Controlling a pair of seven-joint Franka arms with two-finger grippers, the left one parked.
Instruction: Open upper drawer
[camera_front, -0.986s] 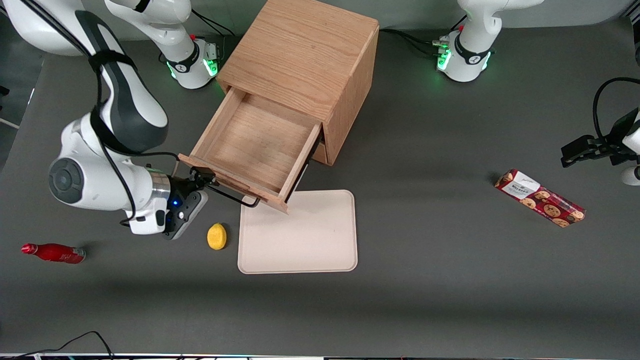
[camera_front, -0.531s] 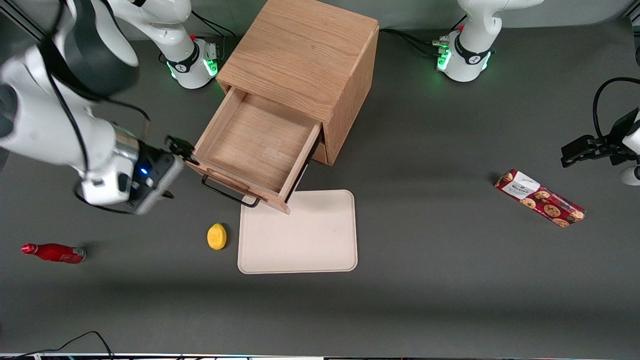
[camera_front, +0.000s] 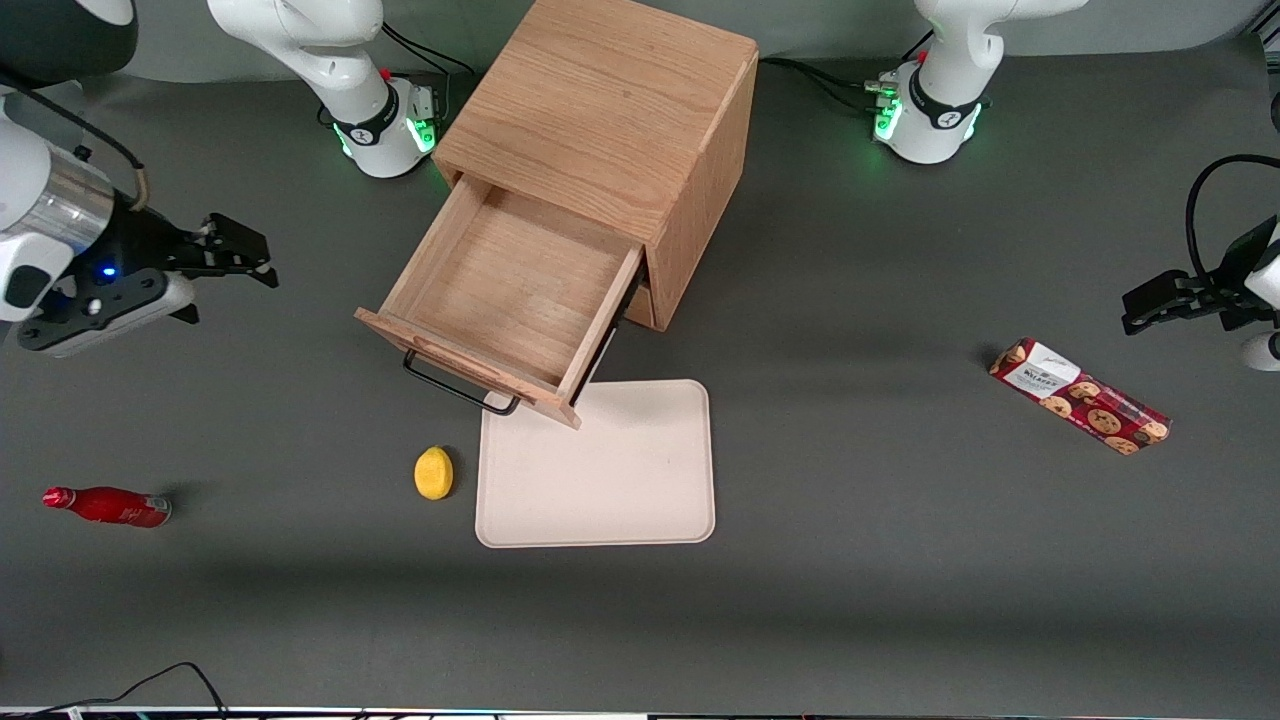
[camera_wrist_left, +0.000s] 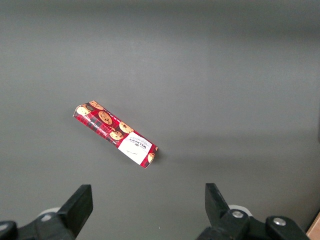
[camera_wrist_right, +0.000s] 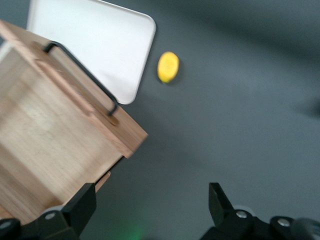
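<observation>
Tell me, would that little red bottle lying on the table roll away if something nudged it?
Probably: the red bottle lies on its side on bare table, so a sideways nudge would likely roll it. It looks small and likely light. The gripper, open, hangs well clear of it, higher than the open upper drawer.

The front view looks steeply down on the whole worktop. The right wrist view peers past its open claw from close above, sharing the upper drawer, lemon and tray.
</observation>
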